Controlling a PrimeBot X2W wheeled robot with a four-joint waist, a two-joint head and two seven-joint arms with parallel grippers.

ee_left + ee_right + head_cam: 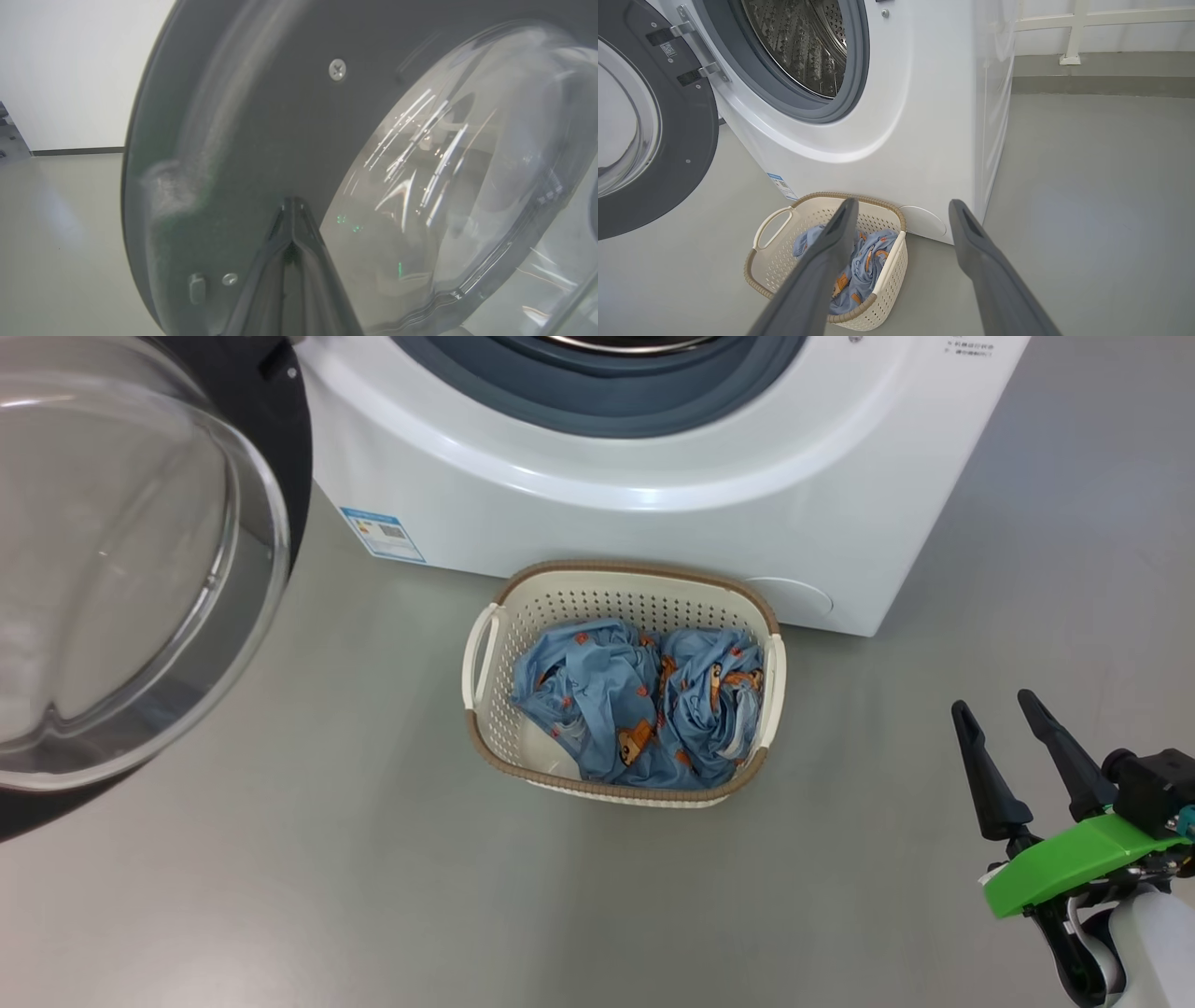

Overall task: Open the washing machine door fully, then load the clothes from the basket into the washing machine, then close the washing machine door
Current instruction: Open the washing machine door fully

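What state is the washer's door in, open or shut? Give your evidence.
Open. The door stands swung aside on its hinges, clear of the opening, so the steel drum is uncovered.

The washing machine [653, 476] is glossy white. Its grey-blue gasket [607, 401] rings a steel-grey drum [803, 42] dotted with rows of small holes, and a small blue label [383, 534] marks its front at the lower left. At the left, the washing machine door [140, 569] has a wide black rim around clear, colourless glass streaked with white reflections.

The basket [560, 602] is cream-white, with a grid of small round holes in its walls and a brown, woven-look rim. The clothes [635, 700] are light blue, printed with small orange and brown figures. The floor [327, 849] is plain matte grey.

The right end effector [994, 707] has black fingers [985, 775] above a bright green cover [1064, 859]. The left end effector [292, 205] is dark grey.
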